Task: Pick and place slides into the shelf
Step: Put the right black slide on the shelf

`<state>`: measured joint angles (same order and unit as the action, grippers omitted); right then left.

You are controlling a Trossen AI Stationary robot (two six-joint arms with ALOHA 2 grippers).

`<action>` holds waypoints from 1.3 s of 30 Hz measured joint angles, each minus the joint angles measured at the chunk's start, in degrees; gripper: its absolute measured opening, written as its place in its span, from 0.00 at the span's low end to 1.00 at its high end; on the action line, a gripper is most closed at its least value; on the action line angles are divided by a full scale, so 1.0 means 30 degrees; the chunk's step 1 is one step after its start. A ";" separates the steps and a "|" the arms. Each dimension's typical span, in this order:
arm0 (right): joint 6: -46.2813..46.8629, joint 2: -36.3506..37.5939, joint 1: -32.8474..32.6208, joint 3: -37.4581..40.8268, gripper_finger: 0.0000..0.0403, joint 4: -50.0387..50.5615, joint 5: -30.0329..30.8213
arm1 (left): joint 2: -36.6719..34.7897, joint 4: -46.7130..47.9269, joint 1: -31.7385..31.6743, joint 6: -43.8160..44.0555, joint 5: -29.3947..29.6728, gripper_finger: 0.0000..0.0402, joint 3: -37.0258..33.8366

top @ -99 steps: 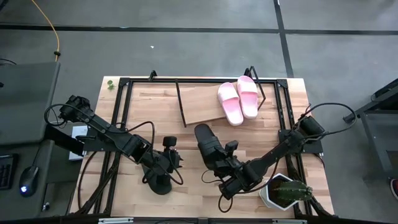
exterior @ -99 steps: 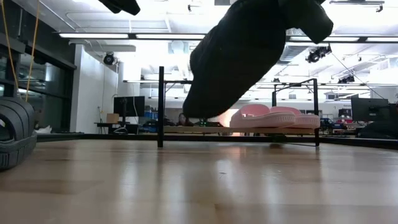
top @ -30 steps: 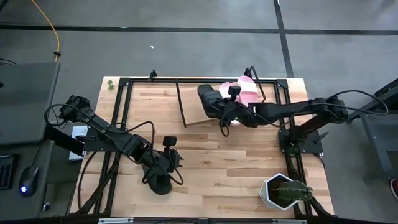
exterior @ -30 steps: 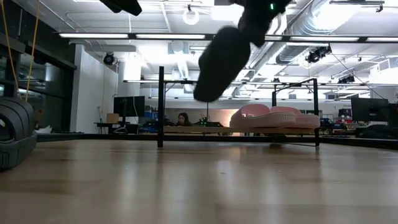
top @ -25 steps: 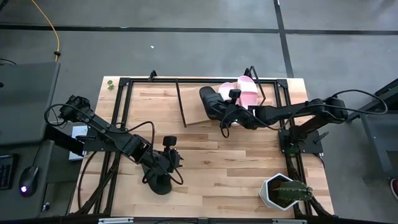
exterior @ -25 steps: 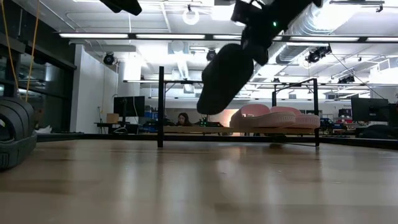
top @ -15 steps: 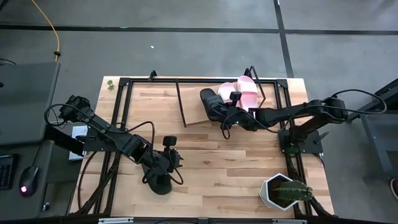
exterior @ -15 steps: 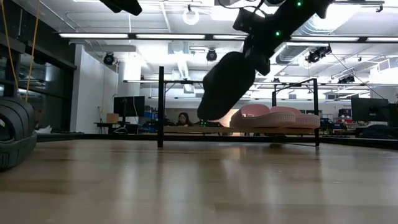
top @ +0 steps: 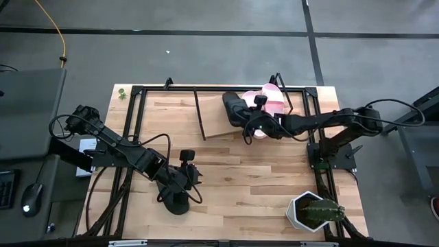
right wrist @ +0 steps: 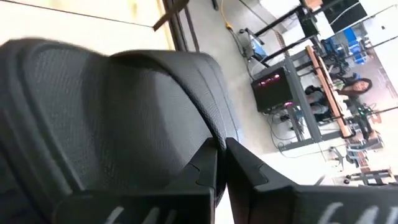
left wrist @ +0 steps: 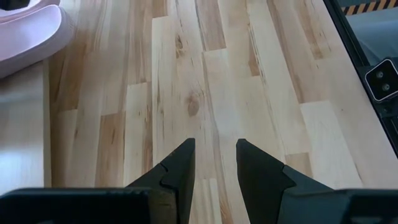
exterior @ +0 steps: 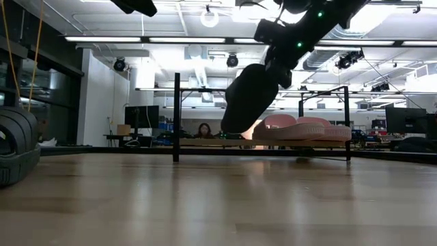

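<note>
Fingers of the right gripper (right wrist: 216, 163) are pinched nearly together on the edge of a black slide (top: 236, 111), holding it in the air, tilted nose-down in the low view, over the shelf (top: 216, 116). Across the table (top: 226, 185), the wooden shelf board in its thin black wire frame already carries two pink slides (top: 273, 103), lying side by side at its right end; the black slide hangs just to their left, its long axis running roughly as theirs does, so the free board beneath and to the left of it looks like the spot the coming move turns on. Only the right arm is near that spot. One black slide (top: 175, 200) sits well apart near the table's front edge, beside the left gripper (left wrist: 211, 163), whose fingers are parted a little and hold nothing. Counted: two pink slides, two black slides, one shelf, and one potted cactus (top: 317, 213) at the table's front right corner.
</note>
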<state>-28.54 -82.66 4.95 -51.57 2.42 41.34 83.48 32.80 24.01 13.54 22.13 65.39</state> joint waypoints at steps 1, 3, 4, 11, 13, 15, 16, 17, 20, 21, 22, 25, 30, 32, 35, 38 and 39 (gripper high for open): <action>-0.0104 -0.0013 0.0124 0.0000 0.00 -0.0140 -0.0073 | 0.0000 0.0000 0.0000 0.0000 0.0000 0.25 0.0000; -0.0166 -0.0064 0.0431 0.0000 0.00 -0.0674 -0.0571 | 0.0000 -0.0007 0.0002 0.0000 0.0002 0.25 0.0000; -0.0158 -0.0096 0.0576 0.0000 0.00 -0.0822 -0.0928 | 0.0000 -0.0007 0.0007 0.0000 0.0005 0.25 0.0000; -0.0305 -0.1300 0.1288 0.0000 0.00 -0.1379 -0.1574 | 0.0000 -0.0056 0.0002 0.0000 0.0007 0.25 0.0005; -0.0283 -0.1913 0.1381 0.0000 0.00 -0.1463 -0.1576 | 0.0000 -0.0073 0.0006 0.0000 0.0009 0.25 0.0000; -0.0262 -0.2537 0.1384 -0.0007 0.00 -0.1694 -0.1607 | 0.0000 -0.0058 0.0000 0.0000 0.0007 0.25 0.0000; -0.0293 -0.2814 0.1362 -0.0007 0.00 -0.1740 -0.1629 | 0.0000 -0.0058 0.0006 0.0000 0.0007 0.25 0.0000; -0.0322 -0.3084 0.1355 -0.0008 0.00 -0.1905 -0.1623 | 0.0000 -0.0064 0.0007 0.0000 0.0013 0.25 0.0000; -0.0258 -0.3527 0.1370 -0.0015 0.00 -0.1869 -0.1607 | 0.0000 -0.0038 0.0000 0.0000 0.0009 0.25 0.0000; -0.0205 -0.3585 0.1346 -0.0015 0.00 -0.1746 -0.1596 | 0.0000 -0.0036 0.0000 0.0000 0.0007 0.25 0.0000; -0.0193 -0.3610 0.1296 -0.0020 0.00 -0.1675 -0.1574 | 0.0000 -0.0016 0.0000 0.0000 0.0007 0.25 0.0000; -0.0152 -0.3616 0.1054 -0.0029 0.00 -0.1372 -0.1466 | 0.0000 -0.0022 0.0000 0.0000 0.0007 0.25 0.0000; -0.0126 -0.3575 0.0592 -0.0029 0.00 -0.0477 -0.0714 | 0.0000 -0.0015 0.0000 0.0000 0.0007 0.25 0.0000; 0.0083 -0.3575 0.0454 -0.0036 0.00 0.0114 -0.0754 | 0.0000 -0.0015 0.0007 0.0000 0.0007 0.25 0.0000; 0.0801 -0.3568 0.0256 -0.0036 0.00 0.0817 -0.0778 | 0.0000 -0.0015 0.0000 0.0000 0.0007 0.25 0.0000; 0.1007 -0.3568 0.0142 -0.0036 0.00 0.1039 -0.0829 | 0.0000 -0.0015 0.0004 0.0000 0.0007 0.25 0.0000; 0.1013 -0.3568 0.0123 -0.0036 0.00 0.1025 -0.0829 | 0.0000 -0.0015 0.0007 0.0000 0.0007 0.25 0.0000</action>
<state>-25.50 -93.36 5.32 -51.68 5.50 38.85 83.48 32.75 24.03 13.54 22.15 65.39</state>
